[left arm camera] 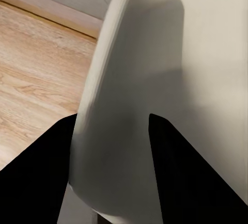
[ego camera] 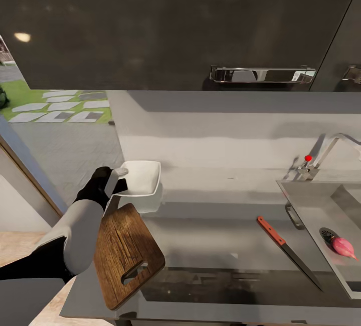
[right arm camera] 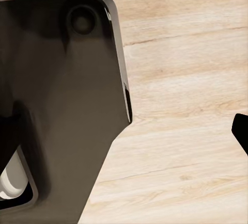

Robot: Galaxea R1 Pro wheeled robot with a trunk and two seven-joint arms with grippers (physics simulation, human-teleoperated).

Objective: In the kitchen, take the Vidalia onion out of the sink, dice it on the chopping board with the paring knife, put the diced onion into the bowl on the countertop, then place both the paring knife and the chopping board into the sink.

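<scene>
Left gripper (ego camera: 122,172) seemingly gripping white bowl (ego camera: 143,178), pinkish onion (ego camera: 344,247) in sink (ego camera: 321,201)

The head camera looked down from high up at the countertop (ego camera: 215,201), with the sink (ego camera: 321,201) at its right edge. The left wrist camera sat very close to the bowl (left arm camera: 170,79), looking along two dark fingers (left arm camera: 41,172) at its white side. The head view showed that same bowl (ego camera: 143,180). The right wrist camera faced down at the wood floor (right arm camera: 186,131).
</scene>
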